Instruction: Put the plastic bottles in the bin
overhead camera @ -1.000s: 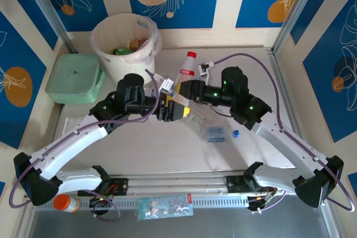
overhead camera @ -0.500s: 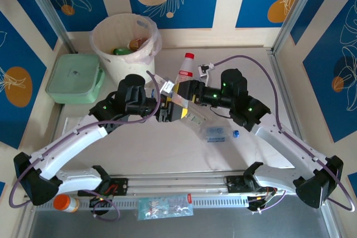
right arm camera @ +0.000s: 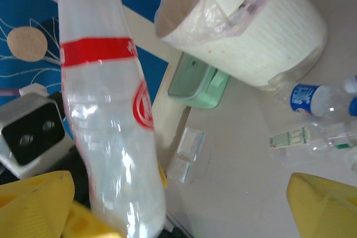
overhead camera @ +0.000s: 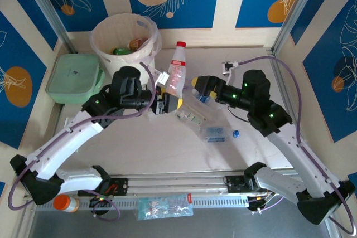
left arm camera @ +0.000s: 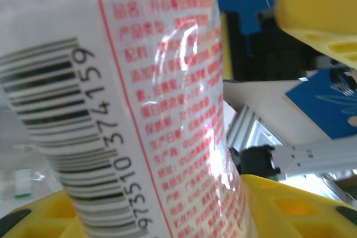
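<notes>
One clear red-capped plastic bottle (overhead camera: pixel 174 73) clamped in L gripper (overhead camera: pixel 170 100); R gripper (overhead camera: pixel 199 87) jaws apart, empty; lift clear over round cream bin (overhead camera: pixel 109 57) rim.

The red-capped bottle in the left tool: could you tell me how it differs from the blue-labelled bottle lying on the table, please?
The red-capped bottle is gripped by the left tool; the blue-labelled bottle lies loose on the table. The red-capped bottle is held at a tilt; the blue-labelled bottle is flat on its side. The red-capped bottle wears a red band, the blue-labelled bottle a blue label. Both are see-through plastic, outside the bin.
</notes>
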Robot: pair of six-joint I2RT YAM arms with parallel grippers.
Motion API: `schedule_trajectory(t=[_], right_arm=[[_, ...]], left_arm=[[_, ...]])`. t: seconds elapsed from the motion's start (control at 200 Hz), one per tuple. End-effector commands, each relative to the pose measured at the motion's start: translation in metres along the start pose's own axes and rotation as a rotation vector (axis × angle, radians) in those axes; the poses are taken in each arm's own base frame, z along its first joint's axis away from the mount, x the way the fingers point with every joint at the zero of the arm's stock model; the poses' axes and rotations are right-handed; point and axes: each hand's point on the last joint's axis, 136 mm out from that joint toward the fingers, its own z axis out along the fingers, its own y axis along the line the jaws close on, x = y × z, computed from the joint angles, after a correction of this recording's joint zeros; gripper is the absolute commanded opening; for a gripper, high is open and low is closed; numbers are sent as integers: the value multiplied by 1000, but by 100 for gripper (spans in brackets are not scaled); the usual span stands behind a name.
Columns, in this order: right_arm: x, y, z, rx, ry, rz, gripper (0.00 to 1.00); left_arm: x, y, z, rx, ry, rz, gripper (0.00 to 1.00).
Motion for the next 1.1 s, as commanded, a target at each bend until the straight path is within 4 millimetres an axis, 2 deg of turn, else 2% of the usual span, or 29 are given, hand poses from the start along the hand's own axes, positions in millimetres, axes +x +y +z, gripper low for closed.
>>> schedule_trajectory(t=[0.0,0.235,0.38,0.57,0.665,0.8,1.09], right_arm=[[-9,6,-21,6,-36,-43,98],[-12,-3,-38,26,-62,-39,97],[-10,-11,-41,48,-66,-40,97],[-11,-11,-49,56,-59,-45,97],[-11,-11,-56,69,-67,-63,97],[-12,-12,-64,84,-81,-73,97],[-9,-16,-73,94,-81,-65,96]], left_arm=[[-21,25,-12,-99,-32,-5,50],[-80,97,-39,-267,-144,-116,49],[-118,138,-47,-389,-221,-123,49],[-150,191,-58,-531,-300,-178,48],[-159,215,-61,-605,-311,-177,48],[-160,252,-59,-648,-316,-236,48],[-159,311,-49,-750,-286,-286,49]])
